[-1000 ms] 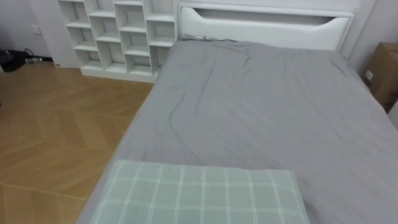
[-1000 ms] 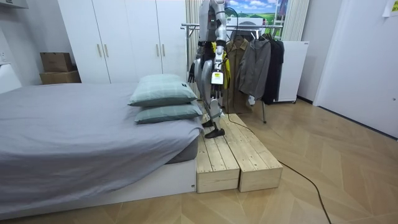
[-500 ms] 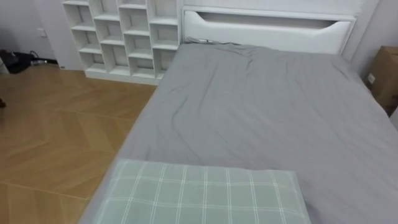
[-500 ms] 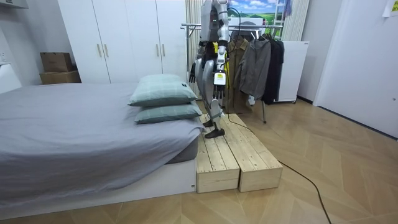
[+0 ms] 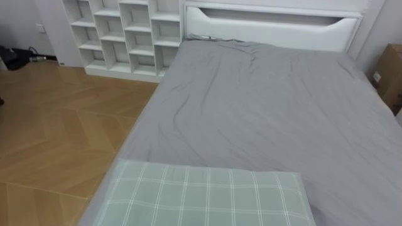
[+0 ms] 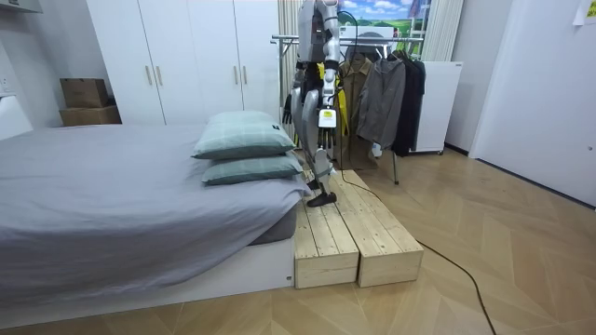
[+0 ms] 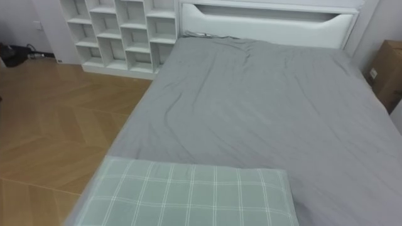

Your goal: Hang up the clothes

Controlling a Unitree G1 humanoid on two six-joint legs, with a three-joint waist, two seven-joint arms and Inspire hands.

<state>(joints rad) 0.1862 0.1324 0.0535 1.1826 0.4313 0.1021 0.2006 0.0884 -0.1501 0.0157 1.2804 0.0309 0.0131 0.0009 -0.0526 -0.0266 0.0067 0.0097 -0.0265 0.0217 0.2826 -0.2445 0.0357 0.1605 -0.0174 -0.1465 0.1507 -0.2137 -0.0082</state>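
Note:
I stand on a low wooden platform (image 6: 340, 233) at the pillow end of a bed (image 5: 270, 113), facing along it. Behind me stands a clothes rack (image 6: 377, 39) with a grey jacket (image 6: 382, 98), a dark garment (image 6: 410, 93) and a yellowish one (image 6: 341, 102) hanging on it. In the room view my left hand (image 6: 323, 121) hangs at my side towards the camera, and my right hand (image 6: 288, 110) hangs on the bed side. Neither hand holds any cloth that I can make out.
A green checked pillow (image 5: 207, 201) lies just below me on a second pillow (image 6: 250, 168). White cubby shelves (image 5: 122, 34) stand beyond the wooden floor (image 5: 56, 132) on my left. A cardboard box (image 5: 391, 75) sits to the right, and white wardrobes (image 6: 186, 60) line the wall.
The eye view has swayed a little left and right, which is the camera's own shift. In the room view I stay on the platform with both arms hanging.

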